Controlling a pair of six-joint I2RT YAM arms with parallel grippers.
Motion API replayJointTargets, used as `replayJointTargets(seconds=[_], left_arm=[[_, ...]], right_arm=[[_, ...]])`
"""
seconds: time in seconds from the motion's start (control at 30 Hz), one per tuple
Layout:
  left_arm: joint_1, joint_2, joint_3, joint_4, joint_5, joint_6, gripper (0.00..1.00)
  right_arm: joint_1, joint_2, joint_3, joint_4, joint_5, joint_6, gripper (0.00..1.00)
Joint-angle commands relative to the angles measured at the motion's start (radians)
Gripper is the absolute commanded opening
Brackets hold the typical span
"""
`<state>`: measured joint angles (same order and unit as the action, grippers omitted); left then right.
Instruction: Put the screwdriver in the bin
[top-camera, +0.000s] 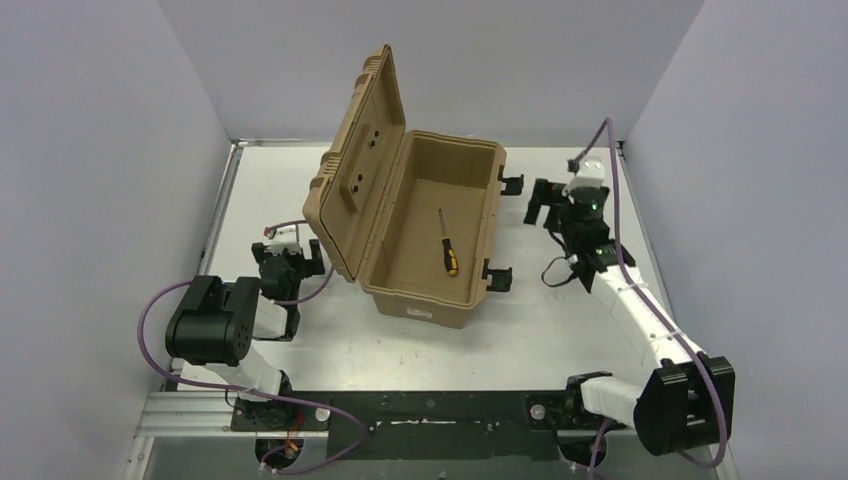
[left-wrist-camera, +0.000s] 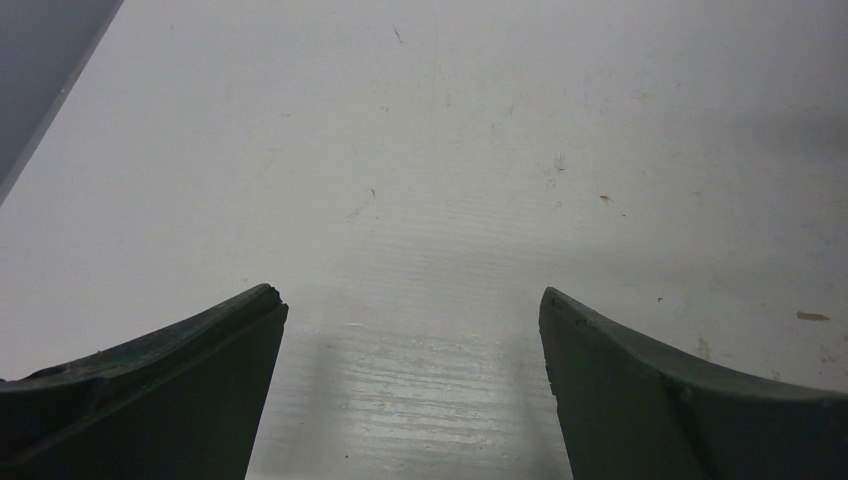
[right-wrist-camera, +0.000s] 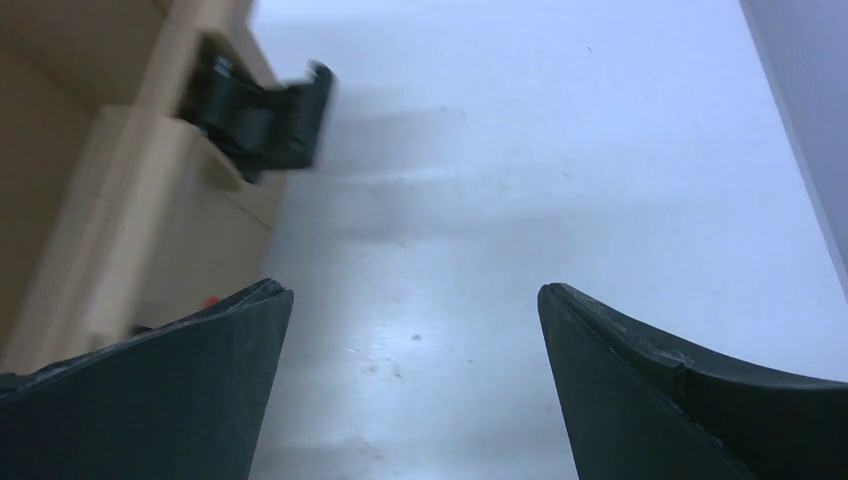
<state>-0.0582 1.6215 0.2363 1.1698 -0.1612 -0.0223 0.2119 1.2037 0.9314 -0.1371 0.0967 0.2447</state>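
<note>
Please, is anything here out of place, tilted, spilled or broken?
Nothing stands out. The screwdriver lies flat on the floor of the bin, whose lid stands open. The left gripper and the right gripper are both open and empty.

Screwdriver (top-camera: 446, 245) flat inside open tan bin (top-camera: 420, 300)

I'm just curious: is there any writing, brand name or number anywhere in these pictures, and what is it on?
No text can be read anywhere.
Pale patch low on the near wall of the bin: may be a label, too small to read.
Screwdriver handle: no legible marking.
Both wrist views: no writing in sight.
</note>
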Motion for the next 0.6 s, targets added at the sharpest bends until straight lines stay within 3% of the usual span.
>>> replayJointTargets(seconds=[0.0,0.23,0.57], left_arm=[[-0.003,-0.008,0.017,0.044,-0.007,-0.008,0.97],[-0.003,-0.009,0.017,0.044,-0.008,-0.007,0.97],[-0.004,-0.009,0.015,0.046,-0.01,-0.009,0.97]], right_arm=[[-0.1,-0.104,-0.255,0.331,-0.104,-0.094,1.0],[-0.192,-0.074,-0.517,0.595,-0.172,-0.125,1.0],[-0.205,-0.036,-0.583,0.698,-0.209,-0.116,1.0]])
